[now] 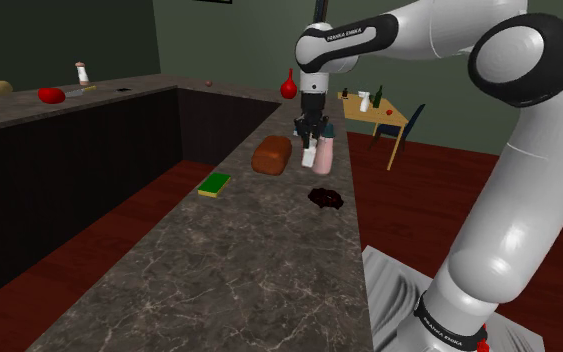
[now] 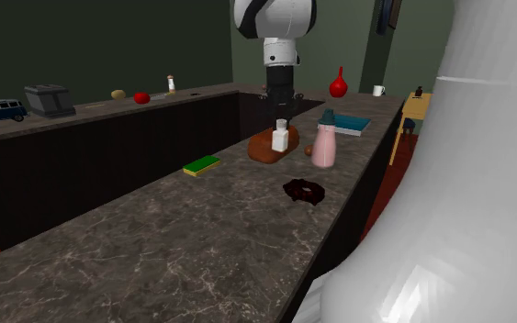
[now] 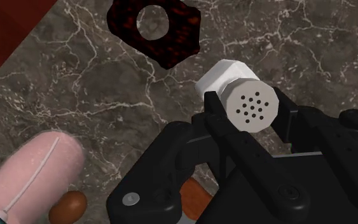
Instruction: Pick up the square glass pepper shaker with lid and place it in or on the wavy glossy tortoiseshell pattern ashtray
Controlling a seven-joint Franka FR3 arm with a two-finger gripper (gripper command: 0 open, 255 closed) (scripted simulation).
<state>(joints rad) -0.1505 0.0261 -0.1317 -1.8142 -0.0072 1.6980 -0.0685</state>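
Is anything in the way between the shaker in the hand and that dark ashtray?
Nothing visible. The hand clasps the white shaker, and bare counter lies between it and the dark ashtray. The pink bottle stands off to one side.

The room around me was dim and murky. My white arm (image 1: pixel 529 170) caught the brightest light, and the counter (image 1: pixel 229 270) lay evenly, softly lit, veins crisp.

Brown loaf (image 1: pixel 272 155), pink bottle (image 2: pixel 323 147), green-yellow sponge (image 1: pixel 214 184), perhaps an egg (image 3: pixel 68 206), on marbled counter (image 1: pixel 219 260).
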